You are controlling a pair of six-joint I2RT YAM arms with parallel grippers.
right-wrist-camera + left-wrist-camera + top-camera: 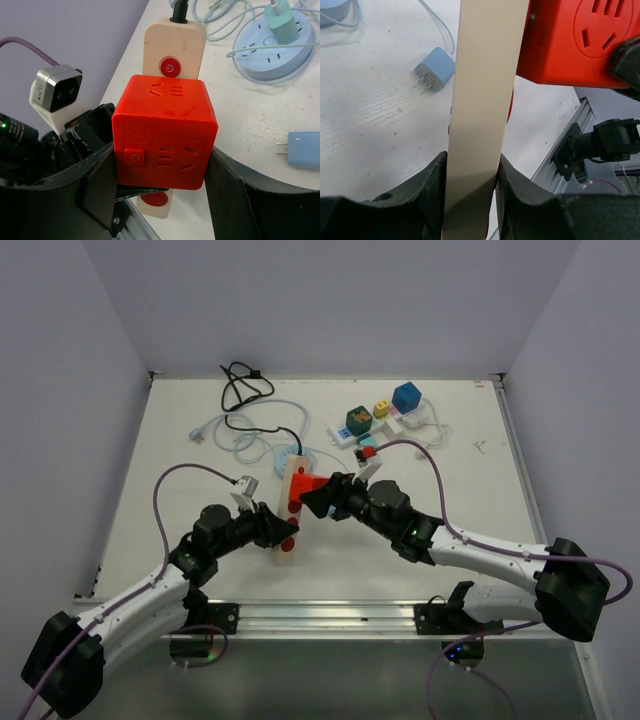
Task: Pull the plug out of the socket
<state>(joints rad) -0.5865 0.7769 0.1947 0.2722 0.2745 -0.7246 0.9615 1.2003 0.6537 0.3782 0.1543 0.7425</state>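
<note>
A cream power strip, the socket [292, 502], is held tilted above the table's centre, with red outlets and a red switch [170, 66]. Against its face sits the plug, a red cube adapter [308, 483]. My left gripper [278, 530] is shut on the strip's near end; in the left wrist view both fingers press the strip's [482, 100] outlet face and back. My right gripper [160, 165] is shut on the red cube [165, 132], one finger on each side. The cube [570, 45] meets the strip's face; I cannot tell whether its pins are still seated.
A round light-blue power hub [277, 47] with pale cables lies just beyond the strip. A loose blue charger [435, 69] rests on the table beside it. Coloured cube adapters [380, 420] on a white strip stand at the back right, a black cable [240, 385] at the back left.
</note>
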